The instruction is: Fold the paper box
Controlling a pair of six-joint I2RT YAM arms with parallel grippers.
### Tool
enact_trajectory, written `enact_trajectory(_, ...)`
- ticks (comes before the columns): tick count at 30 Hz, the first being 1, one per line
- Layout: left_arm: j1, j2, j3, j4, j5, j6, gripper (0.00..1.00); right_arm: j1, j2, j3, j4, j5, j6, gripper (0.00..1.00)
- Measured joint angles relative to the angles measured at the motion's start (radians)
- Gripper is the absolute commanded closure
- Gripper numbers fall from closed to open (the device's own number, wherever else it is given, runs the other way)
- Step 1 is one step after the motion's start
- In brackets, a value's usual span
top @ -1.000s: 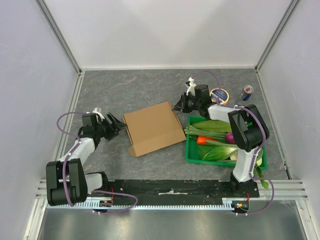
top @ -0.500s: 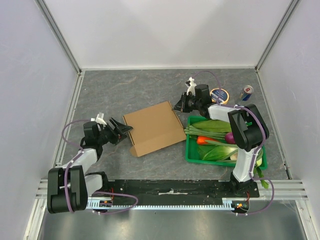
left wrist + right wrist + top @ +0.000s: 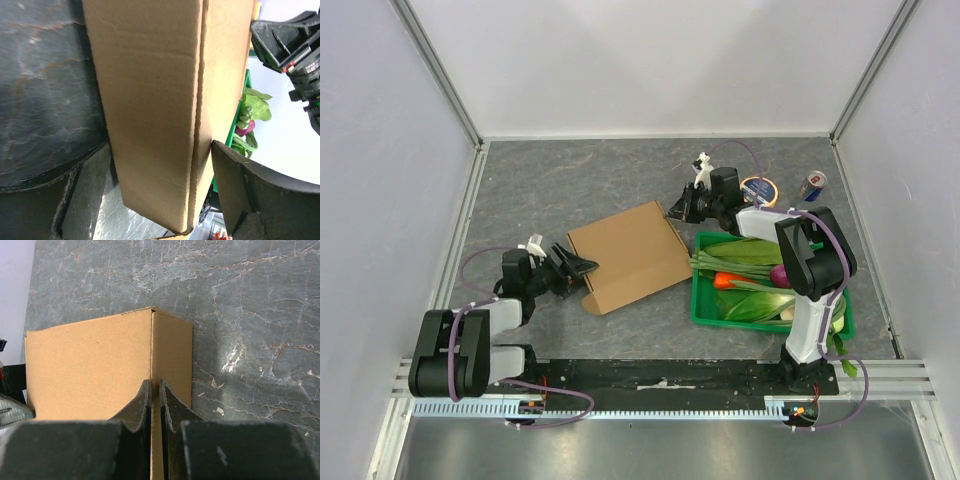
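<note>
Two sets of jaws. Left jaws: widened, now open, newly brought up to a corner of the paper box (image 3: 628,256), which lies just ahead between them, ungripped. Right jaws: near-closed, apparently pinching the far edge. Left grasp pending.

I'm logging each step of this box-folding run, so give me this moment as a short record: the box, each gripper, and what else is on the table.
box: paper box lies flat on the grey table and has a tab still sticking out
left gripper: open, jaws either side of the box's near left corner
right gripper: shut on the box's far right edge
other items: green crate of vegetables right of the box; drink can at the far right
</note>
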Motion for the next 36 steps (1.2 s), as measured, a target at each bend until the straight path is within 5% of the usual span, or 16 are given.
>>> enact_trajectory(8,-0.079,0.109,-0.059,0.267,-0.012,-0.086,0.19,-0.001,0.000,0.002,0.000,0.008,0.000,0.94)
enact_trajectory(13,-0.095,0.114,-0.074,0.331,-0.033,-0.134,0.40,-0.006,0.002,0.005,0.000,0.013,-0.005,0.86)
enact_trajectory(17,-0.095,0.059,-0.073,0.303,-0.053,-0.160,0.49,0.003,-0.013,0.006,-0.014,0.040,-0.030,0.63)
enact_trajectory(21,-0.095,-0.044,-0.050,0.183,-0.061,-0.164,0.51,0.021,-0.054,0.006,-0.100,0.120,-0.076,0.28)
enact_trajectory(26,-0.051,-0.100,0.027,0.016,-0.019,-0.164,0.52,0.063,-0.171,0.003,-0.319,0.230,-0.170,0.09)
enact_trajectory(31,0.014,-0.101,0.105,-0.130,0.058,-0.162,0.57,0.203,-0.364,-0.008,-0.442,0.364,-0.363,0.02)
enact_trajectory(36,0.059,-0.101,0.161,-0.230,0.122,-0.163,0.62,0.537,-0.623,-0.171,-0.336,0.472,-0.626,0.02)
